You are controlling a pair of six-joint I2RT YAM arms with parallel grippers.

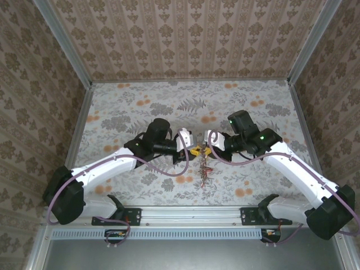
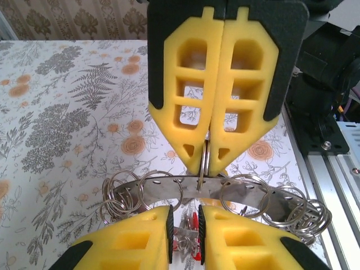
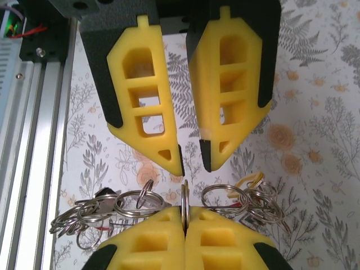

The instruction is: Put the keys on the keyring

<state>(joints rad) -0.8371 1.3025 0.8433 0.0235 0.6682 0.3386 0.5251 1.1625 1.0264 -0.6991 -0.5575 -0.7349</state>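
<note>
Nearest the left wrist lens, the left gripper (image 2: pixel 185 216) has its fingers narrowly parted and clamping nothing. Red-headed keys (image 2: pixel 194 226) show through the gap. Facing it, tips downward, the right gripper (image 2: pixel 206 164) has its fingers pressed together on a thin upright loop of the keyring (image 2: pixel 163 189). I cannot tell whether that loop is the keyring's own wire or one of the small split rings (image 2: pixel 121 199) strung along it. The keyring's broad curve runs crosswise just beyond the left fingertips, with split rings bunched at both ends.

From the right wrist I see the pinched loop edge-on, standing up between the closed fingers. The left fingertips sit just above it.

Overhead, both grippers meet tip to tip over the middle of the desk (image 1: pixel 140 101), and the keys dangle below them. I cannot tell whether the lowest key touches the desk.
</note>
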